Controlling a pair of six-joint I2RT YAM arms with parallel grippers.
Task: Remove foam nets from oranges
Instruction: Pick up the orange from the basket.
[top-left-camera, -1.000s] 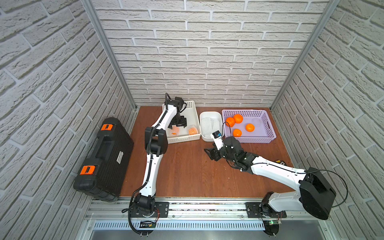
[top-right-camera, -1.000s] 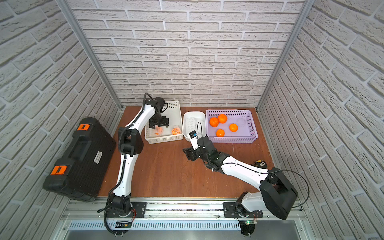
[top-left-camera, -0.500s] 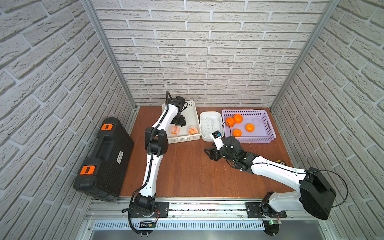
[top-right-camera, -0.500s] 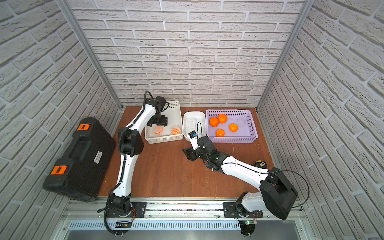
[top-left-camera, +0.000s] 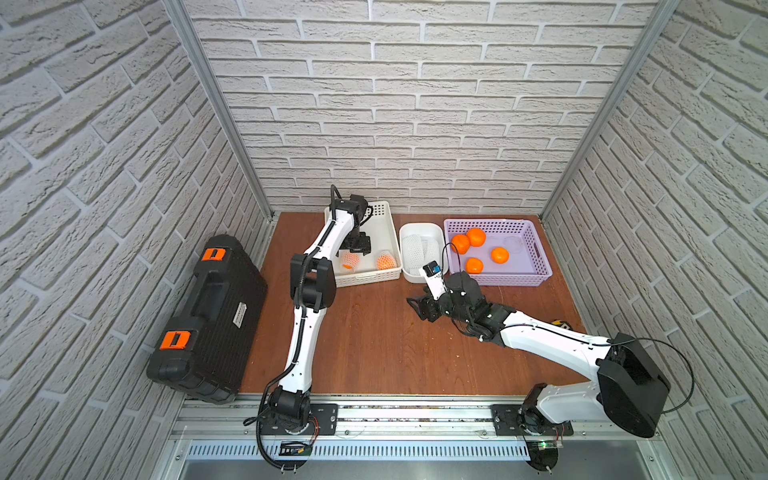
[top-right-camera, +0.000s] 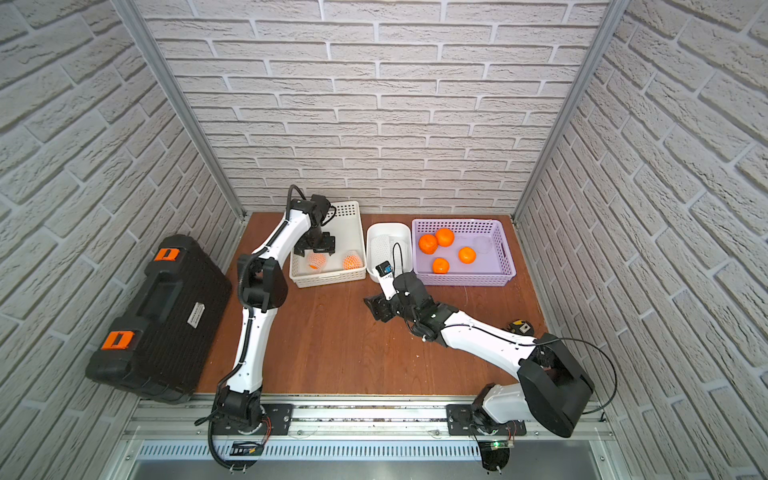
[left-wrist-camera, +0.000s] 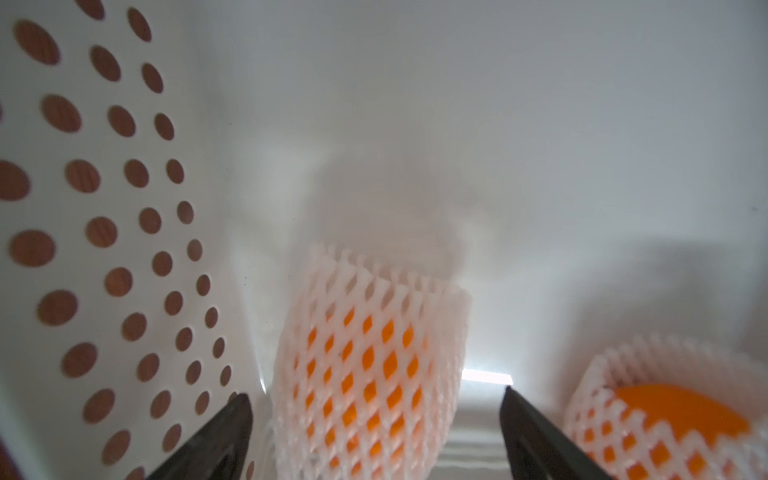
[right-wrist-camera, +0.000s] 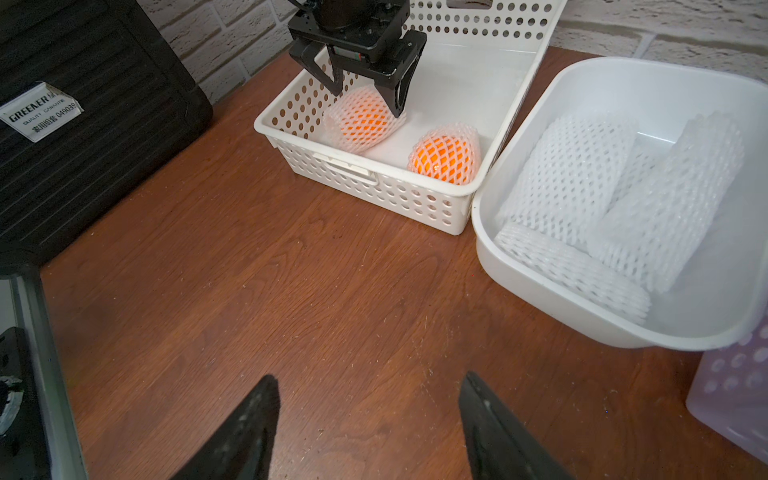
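Brick walls box in a brown counter (top-left-camera: 374, 353). Inside the white basket (right-wrist-camera: 374, 195), the left hand (left-wrist-camera: 374, 395) straddles a netted orange (left-wrist-camera: 365, 365), spread, gripping nothing. Its foam net (left-wrist-camera: 395, 282) looks soft, light, stretchy; pinch its loose rim. Farther right, the right hand (right-wrist-camera: 370, 376) hovers released, empty.

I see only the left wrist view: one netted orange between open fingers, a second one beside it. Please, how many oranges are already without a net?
Observer: Four bare round oranges lie in the lilac perforated plastic basket.
Operator: Thank you. Is the right gripper busy with something?
Observer: No. The right gripper is open and empty, over the brown wooden table.
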